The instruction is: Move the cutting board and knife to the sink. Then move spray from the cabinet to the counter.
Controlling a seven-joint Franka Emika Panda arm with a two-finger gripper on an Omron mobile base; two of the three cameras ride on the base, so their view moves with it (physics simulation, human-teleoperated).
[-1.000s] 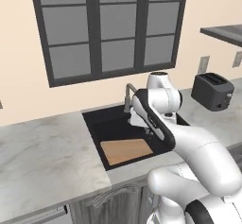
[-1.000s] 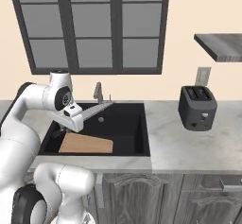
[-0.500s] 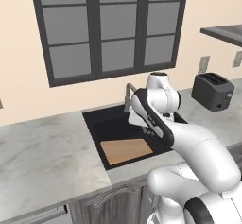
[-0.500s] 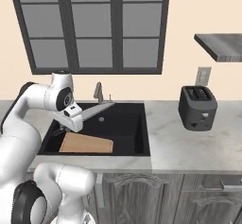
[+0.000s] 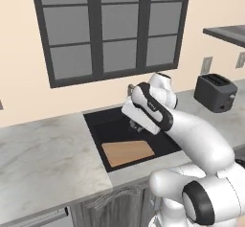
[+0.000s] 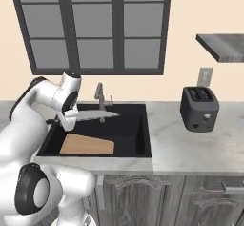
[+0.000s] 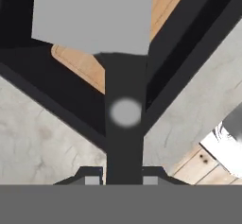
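one knife (image 6: 95, 115) clamped in tool (image 7: 124, 173), above sink (image 6: 138, 125).

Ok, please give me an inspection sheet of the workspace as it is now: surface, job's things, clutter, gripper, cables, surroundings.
Surface: marble counter around a black sink.
Job's things: cutting board lies flat in the sink; knife is held level above the sink, blade pointing away from the arm. Spray: nothing seen; cabinet is below the counter.
Clutter: dark toaster on the counter, right of the sink.
Gripper: gripper shut on the knife's black handle.
Cables: nothing seen.
Surroundings: faucet behind the sink, window above it, wall shelf and outlet above the toaster.
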